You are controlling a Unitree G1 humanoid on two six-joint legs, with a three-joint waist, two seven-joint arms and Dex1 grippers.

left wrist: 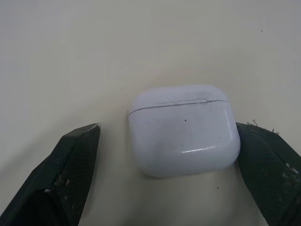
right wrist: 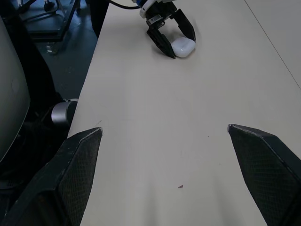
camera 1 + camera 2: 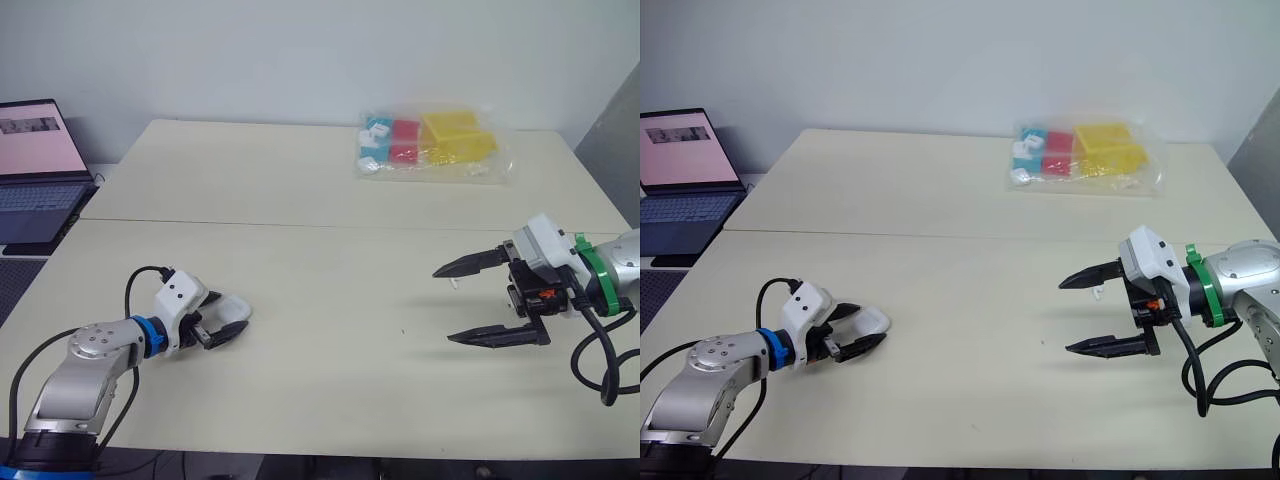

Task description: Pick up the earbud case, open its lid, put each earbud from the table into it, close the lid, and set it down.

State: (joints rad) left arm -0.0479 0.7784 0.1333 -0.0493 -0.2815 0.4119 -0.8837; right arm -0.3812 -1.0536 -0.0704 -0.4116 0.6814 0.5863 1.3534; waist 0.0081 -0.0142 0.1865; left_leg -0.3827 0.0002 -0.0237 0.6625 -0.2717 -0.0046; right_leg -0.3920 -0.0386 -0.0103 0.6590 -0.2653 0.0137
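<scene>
Hardly begun: the case point(image 1: 183, 129) lies on the table point(image 3: 330, 260) at 8 o'clock, lid shut. The left gripper point(image 3: 222, 315) straddles it, fingers spread, not pinching. The right gripper point(image 3: 444, 306), at 4 o'clock, is wide open and empty. The speck point(image 3: 455, 284) beside it may be an earbud. The case is white, glossy, rounded and faintly scuffed.

Bright, even light falls from above on the pale surface point(image 3: 330, 270), and no shadow has a hard edge. A faint, soft grey shadow lies under the right hand point(image 3: 442, 306) and just ahead of its fingertips. The left hand point(image 3: 232, 314) casts a small dim one close beneath itself. The earbud case point(image 1: 183, 129) has a small white glint on its edge nearest that hand, with soft shade under it. The floor point(image 2: 47, 56) beyond the right hand is dark.
</scene>
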